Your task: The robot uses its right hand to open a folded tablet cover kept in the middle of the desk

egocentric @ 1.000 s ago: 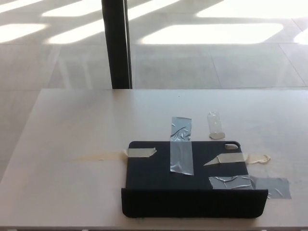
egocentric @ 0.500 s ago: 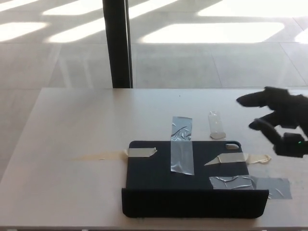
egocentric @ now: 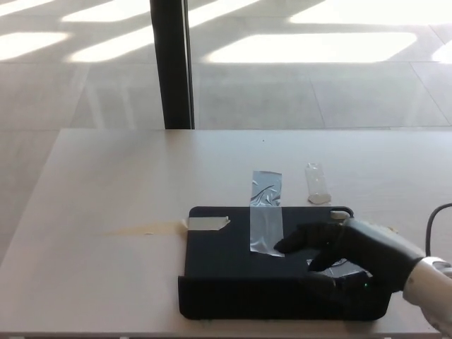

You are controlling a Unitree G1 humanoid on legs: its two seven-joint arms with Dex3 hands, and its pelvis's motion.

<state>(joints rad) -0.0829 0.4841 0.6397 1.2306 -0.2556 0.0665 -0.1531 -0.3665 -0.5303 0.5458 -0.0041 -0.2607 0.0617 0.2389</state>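
Note:
A dark folded tablet cover point(egocentric: 226, 261) lies flat in the middle of the pale desk point(egocentric: 127, 183), near its front edge, held down by strips of grey and beige tape. My right hand point(egocentric: 346, 258) comes in from the lower right and rests over the cover's right half. Its fingers point(egocentric: 300, 240) are spread apart above the dark surface, and they grip nothing I can see. The hand hides some of the tape and part of the cover's right edge beneath it. My left hand does not show.
A grey tape strip point(egocentric: 266, 212) runs from the desk onto the cover's back edge. A beige strip point(egocentric: 206, 224) sits at the cover's left corner. A small clear piece point(egocentric: 317, 183) lies behind the cover. A dark post point(egocentric: 173, 63) stands beyond the desk.
My right hand has moved from above the desk at the right down and leftward onto the cover's right half. The cover has not moved.

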